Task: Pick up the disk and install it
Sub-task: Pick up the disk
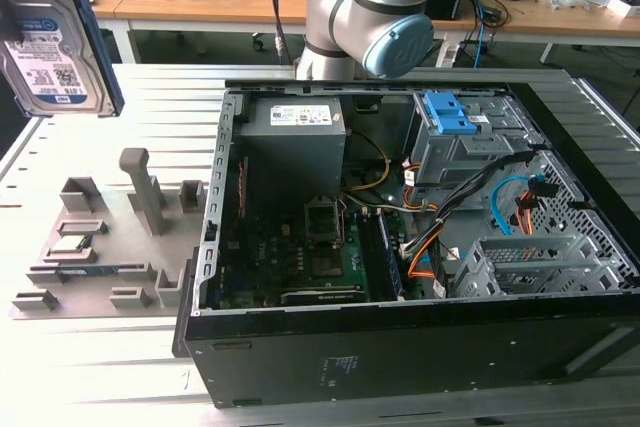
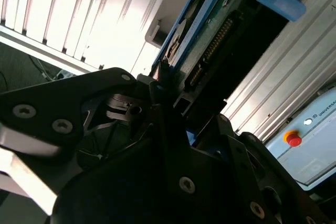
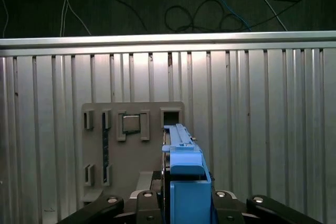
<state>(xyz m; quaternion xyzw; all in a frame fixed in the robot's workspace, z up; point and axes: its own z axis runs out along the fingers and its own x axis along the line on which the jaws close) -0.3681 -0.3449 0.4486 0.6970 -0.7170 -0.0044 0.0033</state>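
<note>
Gripper (image 3: 187, 204) clenched on the disk (image 3: 181, 153) — in both wrist views its black fingers (image 2: 157, 129) press on either side of the blue carrier frame, with the drive's connector edge facing sideways, toward the second wrist camera.

In the exterior view the disk (image 1: 60, 47) hangs in the air at the far left, standing on edge and slightly tilted, its white-and-blue label facing the camera. It touches nothing below. Beneath it on the slatted table (image 1: 100, 367) lies a grey tray (image 1: 150, 277), and a small chip (image 1: 72, 244) sits in one tray pocket; the first wrist view looks down past the disk onto that same tray (image 3: 100, 150).

To the exterior view's right of the tray stands the open case (image 1: 400, 357), well apart from the disk. Inside it, near the back, is a blue bracket (image 1: 448, 112) on a grey cage — the arm (image 1: 370, 17) rises behind the case.
</note>
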